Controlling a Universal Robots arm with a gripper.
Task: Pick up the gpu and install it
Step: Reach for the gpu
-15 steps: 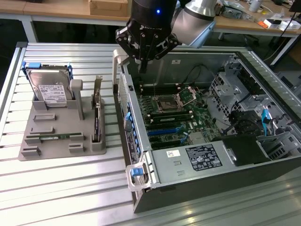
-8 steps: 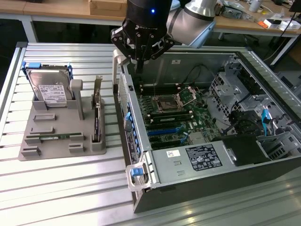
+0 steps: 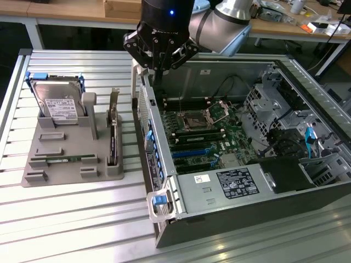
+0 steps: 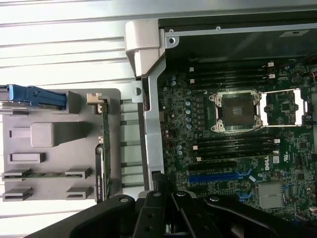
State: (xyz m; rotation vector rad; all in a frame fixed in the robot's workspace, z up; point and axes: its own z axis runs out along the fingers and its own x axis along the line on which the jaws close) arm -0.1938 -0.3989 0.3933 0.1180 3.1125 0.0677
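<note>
The gpu (image 3: pixel 113 143) is seen standing in the gray holder (image 3: pixel 60 148) on the table, not yet picked up. The gripper (image 3: pixel 157 76) is closed on nothing, above the computer case (image 3: pixel 219 216) wall.

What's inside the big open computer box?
A green motherboard with a square processor socket and blue slots. A black cover hides whatever lies under it.
</note>
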